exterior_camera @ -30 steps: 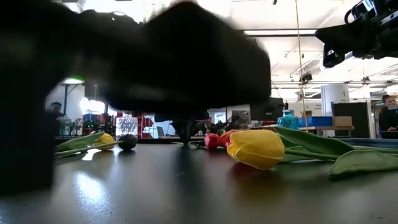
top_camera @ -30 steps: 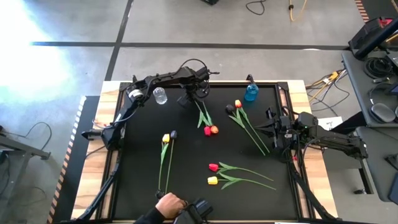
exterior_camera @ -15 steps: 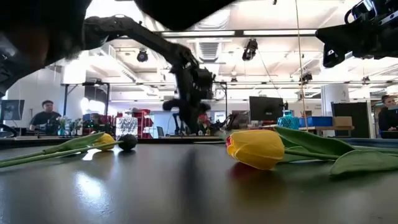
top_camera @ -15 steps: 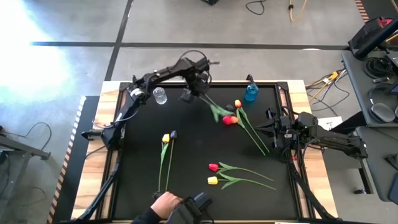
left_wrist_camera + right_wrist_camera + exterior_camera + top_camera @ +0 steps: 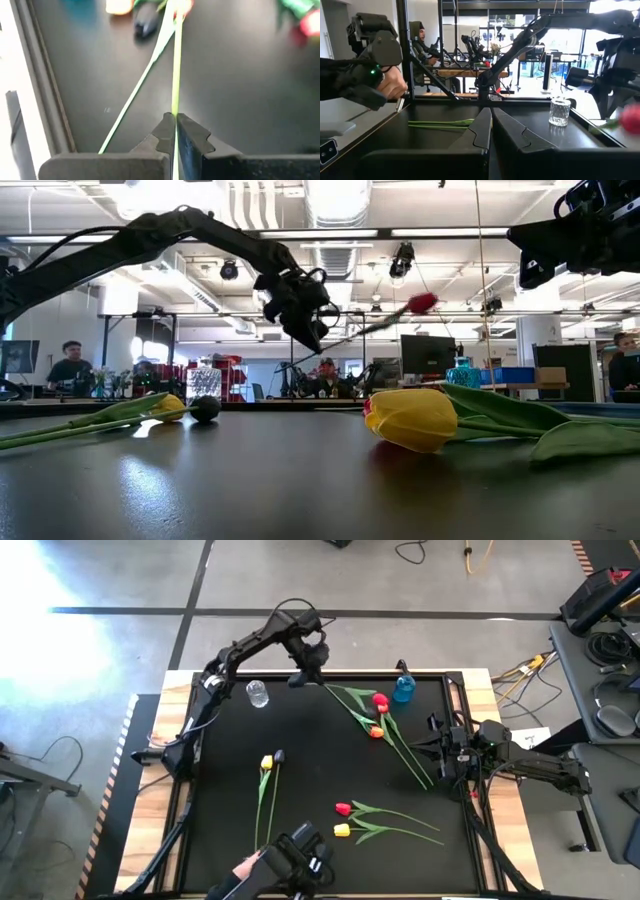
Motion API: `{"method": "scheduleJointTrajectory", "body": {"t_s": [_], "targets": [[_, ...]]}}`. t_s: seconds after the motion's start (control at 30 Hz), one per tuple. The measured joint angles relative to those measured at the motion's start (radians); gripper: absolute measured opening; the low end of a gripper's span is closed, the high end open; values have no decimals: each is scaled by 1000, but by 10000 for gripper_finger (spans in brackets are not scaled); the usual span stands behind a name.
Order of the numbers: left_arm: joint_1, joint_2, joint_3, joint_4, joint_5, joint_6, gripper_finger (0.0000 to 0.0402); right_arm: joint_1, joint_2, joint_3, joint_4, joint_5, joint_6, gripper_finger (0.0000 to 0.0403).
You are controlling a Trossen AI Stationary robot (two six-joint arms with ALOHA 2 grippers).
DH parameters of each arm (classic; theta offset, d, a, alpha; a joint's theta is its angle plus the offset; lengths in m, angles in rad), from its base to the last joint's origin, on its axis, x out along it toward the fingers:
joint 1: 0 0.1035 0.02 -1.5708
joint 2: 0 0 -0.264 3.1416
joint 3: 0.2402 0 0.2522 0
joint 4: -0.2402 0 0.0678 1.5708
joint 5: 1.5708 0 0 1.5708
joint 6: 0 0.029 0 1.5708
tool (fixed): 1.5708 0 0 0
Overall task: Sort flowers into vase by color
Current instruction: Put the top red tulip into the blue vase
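Left gripper (image 5: 308, 668), upper centre of the high view, fingers clamped on the green stem of a red tulip (image 5: 380, 700), raised beside a blue glass vase (image 5: 403, 690). Right gripper (image 5: 437, 752), right edge, fingers pressed together, empty.

- grey concrete floor (image 5: 120, 650) all around, dark tape line at 12 o'clock
- white ceiling with strip lights (image 5: 450, 232)
- people sitting at workstations in the back (image 5: 72, 365)
- cables at 1 o'clock (image 5: 520, 670)
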Motion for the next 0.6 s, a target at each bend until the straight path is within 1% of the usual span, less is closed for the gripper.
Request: {"method": "scheduleJointTrajectory", "body": {"t_s": [0.13, 0.2, 0.27, 0.33, 0.4, 0.53, 0.6], "targets": [[3, 0, -9, 23, 126, 11, 0, 0, 0, 0, 0, 0, 0, 9], [3, 0, -17, 55, 149, 5, 0, 0, 0, 0, 0, 0, 0, 9], [-4, 0, -26, 94, 145, -12, 0, 0, 0, 0, 0, 0, 0, 9], [-13, -1, -39, 149, 133, -45, 0, 0, 0, 0, 0, 0, 0, 9], [-23, -2, -62, 220, 87, -86, 0, 0, 0, 0, 0, 0, 0, 9], [-34, -2, -127, 453, -45, -226, 0, 0, 0, 0, 0, 0, 0, 9], [-33, -6, -162, 557, -56, -279, 0, 0, 0, 0, 0, 0, 0, 9]]}}
